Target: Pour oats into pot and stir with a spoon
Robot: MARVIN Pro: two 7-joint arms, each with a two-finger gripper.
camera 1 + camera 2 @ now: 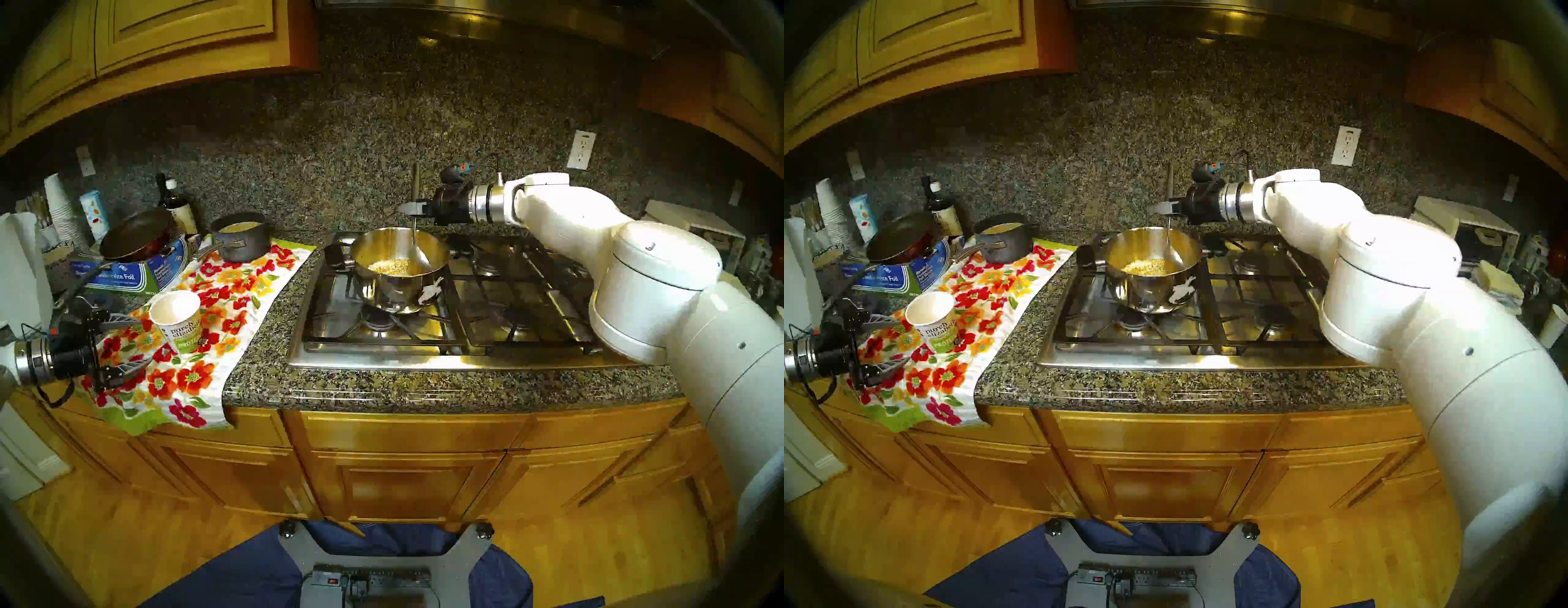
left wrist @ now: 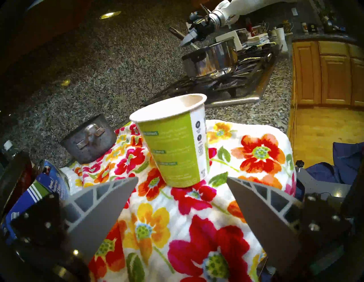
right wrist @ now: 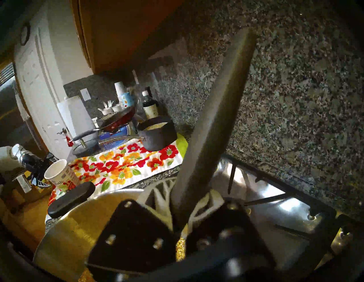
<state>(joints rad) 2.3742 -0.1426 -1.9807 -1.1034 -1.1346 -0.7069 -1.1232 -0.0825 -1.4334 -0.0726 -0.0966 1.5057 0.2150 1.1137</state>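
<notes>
The steel pot (image 1: 382, 293) stands on the stove's back left burner with pale oats (image 1: 390, 266) on its bottom. The spoon (image 1: 420, 254) stands nearly upright in it, bowl down among the oats. My right gripper (image 1: 409, 208) is above the pot, shut on the spoon's dark handle (image 3: 216, 110); the oats (image 3: 180, 246) show below it. The white and green paper cup (image 1: 178, 320) stands upright on the floral towel. My left gripper (image 2: 182, 178) is open just left of the cup (image 2: 173, 141), touching nothing.
A small dark grey pot (image 1: 242, 242) sits at the towel's (image 1: 237, 305) back end. A black frying pan (image 1: 138, 240) lies on a blue foil box (image 1: 123, 276), with bottles and stacked cups behind. The gas stove (image 1: 488, 322) has raised black grates.
</notes>
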